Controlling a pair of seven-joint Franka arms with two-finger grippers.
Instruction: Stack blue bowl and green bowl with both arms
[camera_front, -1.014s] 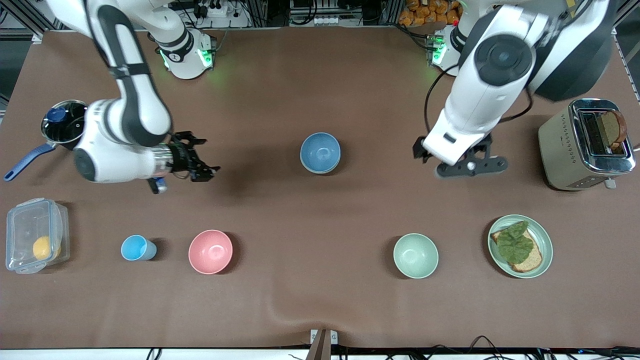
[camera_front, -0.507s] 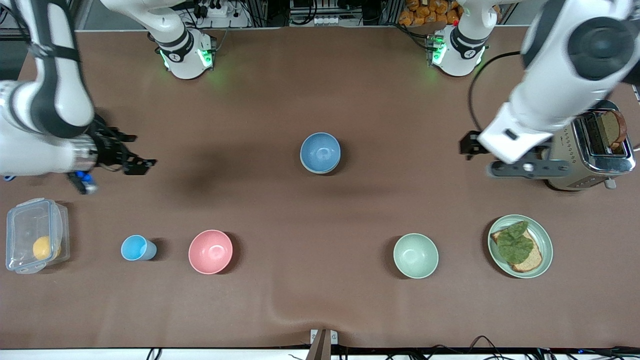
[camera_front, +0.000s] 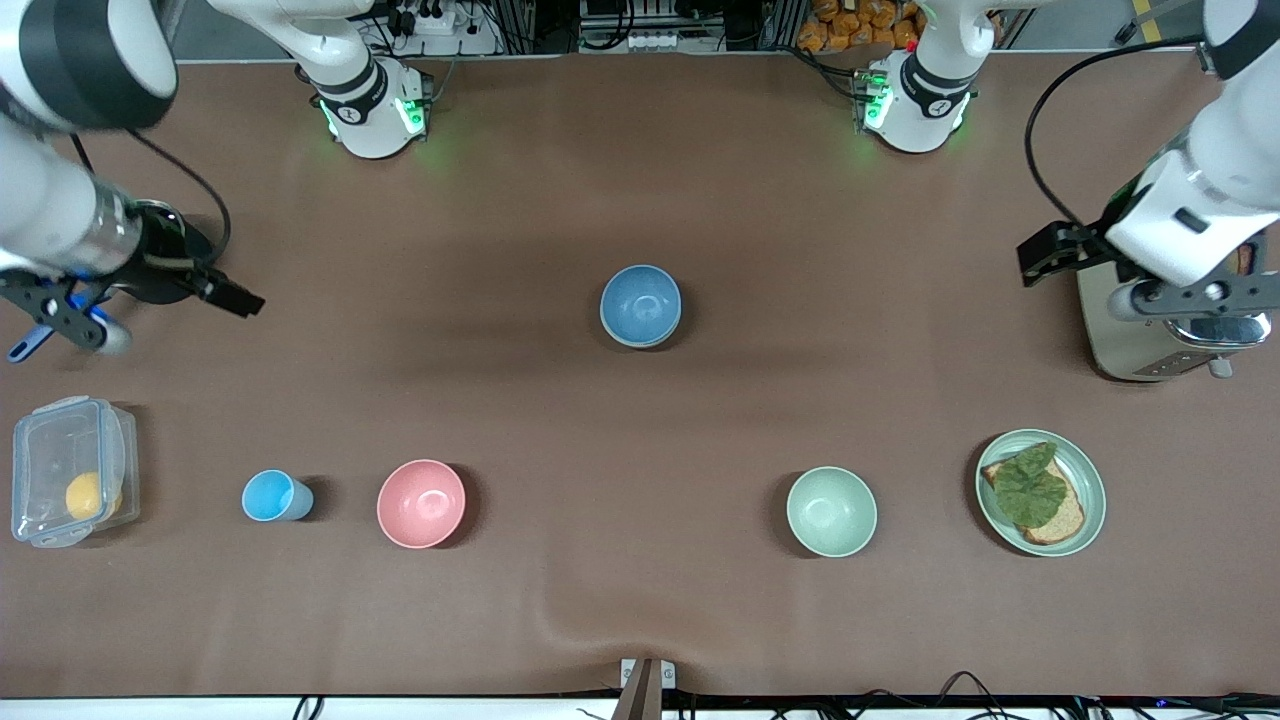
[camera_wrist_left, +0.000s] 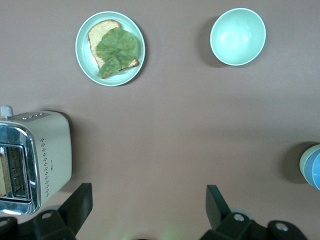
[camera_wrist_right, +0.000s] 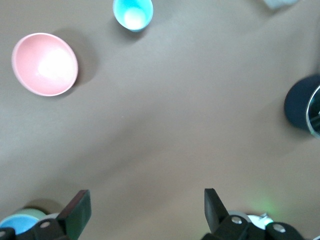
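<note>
Both arms swing outward: left gripper (camera_wrist_left: 147, 212) beside toaster (camera_front: 1125, 335), right gripper (camera_wrist_right: 145, 206) retreating, both spread wide and empty. Blue bowl (camera_front: 640, 303) looks nested in green bowl (camera_wrist_left: 304, 161), midway between them; best to park clear.

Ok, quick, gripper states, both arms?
Left gripper: open, holding nothing, up over the table beside the beige toaster.
Right gripper: open, holding nothing, up over the table beside the dark saucepan.

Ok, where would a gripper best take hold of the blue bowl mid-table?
The rim, from straight above, one finger inside the wall, one outside: the blue bowl sits upright, mouth open. Both arms move with fingers open, left gripper beside the toaster, right gripper beside the pot.
</note>
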